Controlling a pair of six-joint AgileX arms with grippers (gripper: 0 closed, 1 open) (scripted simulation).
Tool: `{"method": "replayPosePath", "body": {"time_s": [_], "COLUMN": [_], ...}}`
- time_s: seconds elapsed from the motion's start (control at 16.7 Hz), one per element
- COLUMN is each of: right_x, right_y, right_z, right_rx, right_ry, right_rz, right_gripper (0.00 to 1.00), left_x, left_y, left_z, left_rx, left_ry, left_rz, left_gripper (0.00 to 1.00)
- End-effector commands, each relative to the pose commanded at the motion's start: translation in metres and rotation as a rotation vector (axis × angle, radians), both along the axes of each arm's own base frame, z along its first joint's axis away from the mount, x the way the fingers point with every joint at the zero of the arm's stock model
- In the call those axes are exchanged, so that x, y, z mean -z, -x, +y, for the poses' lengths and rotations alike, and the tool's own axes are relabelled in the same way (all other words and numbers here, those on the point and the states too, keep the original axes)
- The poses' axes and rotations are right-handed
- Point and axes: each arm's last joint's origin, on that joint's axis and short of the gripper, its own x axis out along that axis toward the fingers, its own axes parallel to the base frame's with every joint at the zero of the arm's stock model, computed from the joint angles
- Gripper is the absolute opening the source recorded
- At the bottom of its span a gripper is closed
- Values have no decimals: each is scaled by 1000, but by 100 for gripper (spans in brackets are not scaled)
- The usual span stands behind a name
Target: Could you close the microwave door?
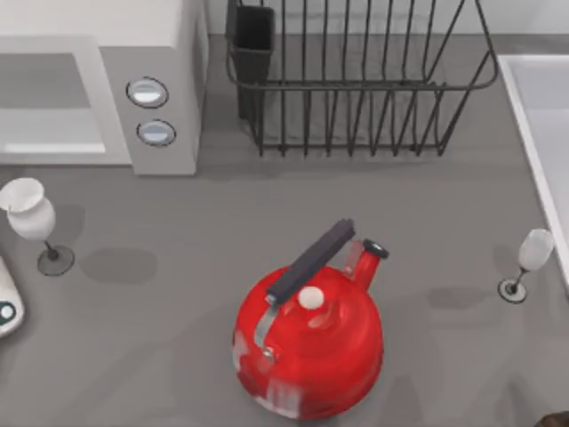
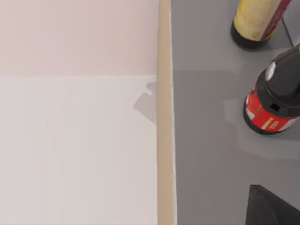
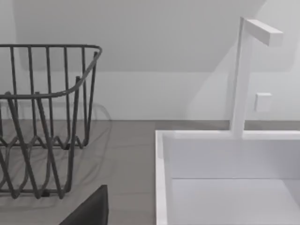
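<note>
The microwave (image 1: 160, 53) stands at the table's back left, a white box with a grey control strip and two round dials (image 1: 148, 92). Left of the strip, its white-framed front (image 1: 53, 98) shows a grey inside over a pale ledge. The microwave door is out of view past the left edge. A dark piece of my left gripper (image 2: 274, 206) shows in the left wrist view, over grey table beside a beige edge. A dark piece of my right gripper (image 3: 89, 208) shows in the right wrist view, between the rack and the sink. Both arms sit far from the microwave.
A red kettle (image 1: 308, 338) with a dark handle stands front centre. A black wire dish rack (image 1: 356, 80) stands at the back and a white sink (image 1: 547, 133) at right. Wine glasses stand at left (image 1: 31, 213) and right (image 1: 532, 253). A white scale (image 1: 7, 302) is at the left edge.
</note>
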Motion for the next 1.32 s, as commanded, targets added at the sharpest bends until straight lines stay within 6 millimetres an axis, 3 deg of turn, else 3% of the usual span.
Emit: {"method": "replayPosePath", "body": {"time_s": [0.36,0.78,0.9,1.14,1.32], "right_x": [0,0,0,0,0], "right_y": [0,0,0,0,0], "right_z": [0,0,0,0,0], "right_rx": [0,0,0,0,0], "right_ry": [0,0,0,0,0], "right_rz": [0,0,0,0,0], "right_gripper": [100,100,100,100,100], "left_x": [63,65,62,66,66], "left_y": [1,0,-3,1,3], "left_z": [-2,-8,-25,-79,-102], "left_rx": [0,2,3,4,2], "left_ry": [-7,-7,-12,1,-4], "left_rz": [-5,-5,-6,5,-3], "left_gripper": [0,0,0,0,0]}}
